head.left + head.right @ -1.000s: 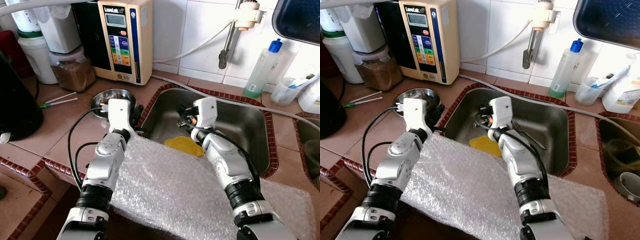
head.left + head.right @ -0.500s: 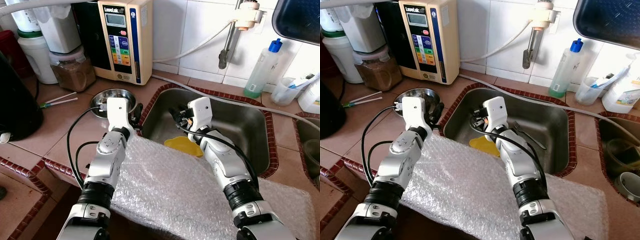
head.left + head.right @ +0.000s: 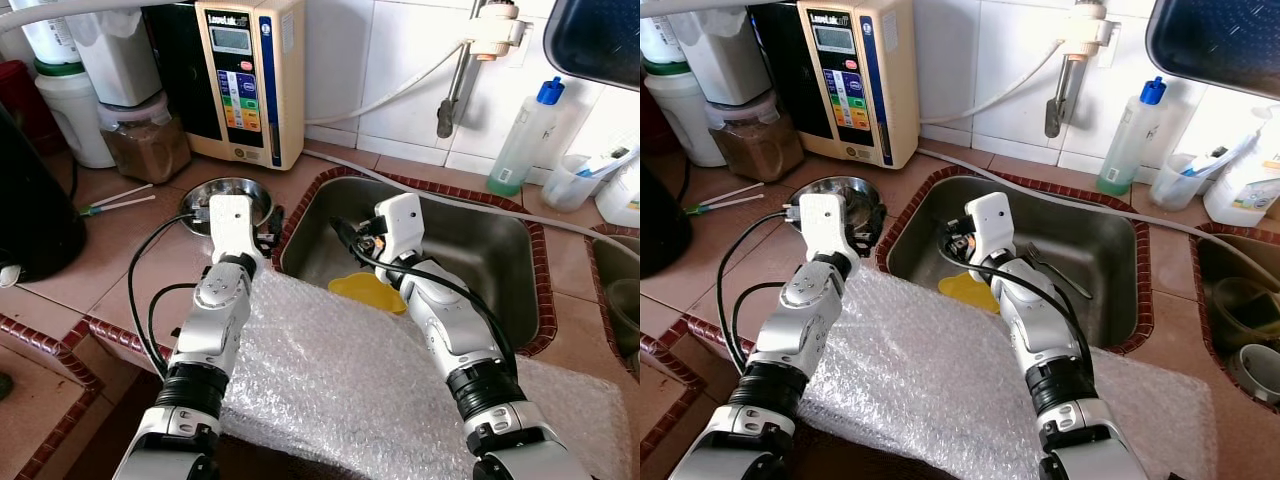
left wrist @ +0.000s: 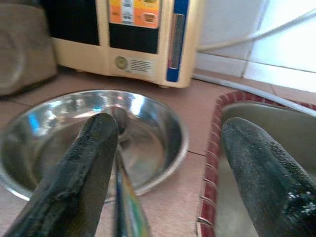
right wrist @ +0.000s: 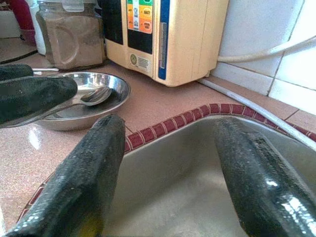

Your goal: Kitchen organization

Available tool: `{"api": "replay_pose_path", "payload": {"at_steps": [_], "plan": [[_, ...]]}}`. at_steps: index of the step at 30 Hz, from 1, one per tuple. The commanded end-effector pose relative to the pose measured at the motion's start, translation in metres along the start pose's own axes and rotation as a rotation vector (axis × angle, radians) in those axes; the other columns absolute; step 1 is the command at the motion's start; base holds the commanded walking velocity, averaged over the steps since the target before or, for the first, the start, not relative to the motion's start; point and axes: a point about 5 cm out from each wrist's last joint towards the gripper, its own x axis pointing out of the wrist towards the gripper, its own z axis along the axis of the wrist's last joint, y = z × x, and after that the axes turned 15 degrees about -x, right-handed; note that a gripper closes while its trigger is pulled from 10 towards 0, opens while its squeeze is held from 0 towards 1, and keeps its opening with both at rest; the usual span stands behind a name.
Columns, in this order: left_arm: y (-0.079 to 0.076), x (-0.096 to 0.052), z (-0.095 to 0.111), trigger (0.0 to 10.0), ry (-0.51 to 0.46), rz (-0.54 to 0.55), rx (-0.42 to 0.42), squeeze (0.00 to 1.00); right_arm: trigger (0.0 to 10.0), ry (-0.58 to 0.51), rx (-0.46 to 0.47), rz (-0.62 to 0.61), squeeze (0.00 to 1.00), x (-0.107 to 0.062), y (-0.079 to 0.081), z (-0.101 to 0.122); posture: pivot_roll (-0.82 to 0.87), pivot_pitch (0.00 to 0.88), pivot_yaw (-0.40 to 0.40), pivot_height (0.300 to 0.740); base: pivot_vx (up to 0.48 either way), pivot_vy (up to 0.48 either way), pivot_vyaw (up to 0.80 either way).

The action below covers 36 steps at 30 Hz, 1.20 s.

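Observation:
A shallow steel bowl (image 3: 236, 193) sits on the tiled counter just left of the sink (image 3: 490, 255). A spoon (image 5: 94, 96) rests with its head in the bowl, and its handle (image 4: 123, 202) runs beside one finger of my left gripper (image 4: 168, 128). That gripper (image 3: 868, 222) hovers open at the bowl's near right rim, with the spoon's handle between its fingers. My right gripper (image 3: 350, 235) hangs open and empty above the sink near its left wall, pointing toward the bowl. A yellow cloth-like piece (image 3: 368, 292) lies on the sink floor below it.
Bubble wrap (image 3: 340, 380) covers the counter's front edge under both arms. A fork (image 3: 1060, 275) lies in the sink. A beige water machine (image 3: 250, 75), a jar of brown powder (image 3: 145, 140) and a black appliance (image 3: 30, 210) stand behind and to the left. A soap bottle (image 3: 525, 135) stands behind the sink.
My right gripper has shifted left above the sink toward its left wall. My left gripper has edged slightly left toward the bowl.

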Motion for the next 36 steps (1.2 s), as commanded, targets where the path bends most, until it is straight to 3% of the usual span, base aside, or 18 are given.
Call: {"api": "replay_pose_path", "payload": {"at_steps": [1,12,23,24,25,35,36], "plan": [[0.002,-0.001,0.005,10.0,-0.032,0.005,0.025,1.00,10.0,-0.022,-0.013,0.007,1.00,0.000,0.001,0.005,0.06,0.000,0.024,0.740,0.000,0.000,0.00],[0.008,-0.013,-0.005,10.0,-0.040,0.023,0.077,1.00,10.0,-0.024,-0.018,0.020,1.00,0.000,0.003,0.005,0.07,0.000,0.027,0.740,0.000,0.000,0.00],[0.006,-0.014,-0.015,10.0,0.003,0.020,0.107,1.00,10.0,-0.024,-0.022,0.032,1.00,0.000,0.004,0.005,0.07,0.000,0.024,0.740,0.000,0.000,0.00],[0.005,-0.015,-0.019,10.0,0.017,0.009,0.109,0.89,10.0,-0.024,-0.021,0.035,1.00,0.000,0.004,0.005,0.07,0.000,0.024,0.740,0.000,0.000,0.00],[0.005,-0.015,-0.022,10.0,0.032,0.013,0.101,0.00,10.0,-0.024,-0.021,0.038,1.00,0.000,0.005,0.005,0.06,0.000,0.026,0.740,0.000,0.000,0.00],[0.007,-0.016,-0.027,10.0,0.053,0.031,0.101,0.00,10.0,-0.020,-0.024,0.053,1.00,-0.001,0.010,0.004,0.06,0.000,0.027,0.740,0.000,0.000,0.00],[0.008,-0.016,-0.028,9.1,0.055,0.034,0.100,0.00,10.0,-0.019,-0.025,0.054,1.00,-0.001,0.010,0.003,0.06,0.000,0.027,0.740,0.000,0.000,0.00]]}}
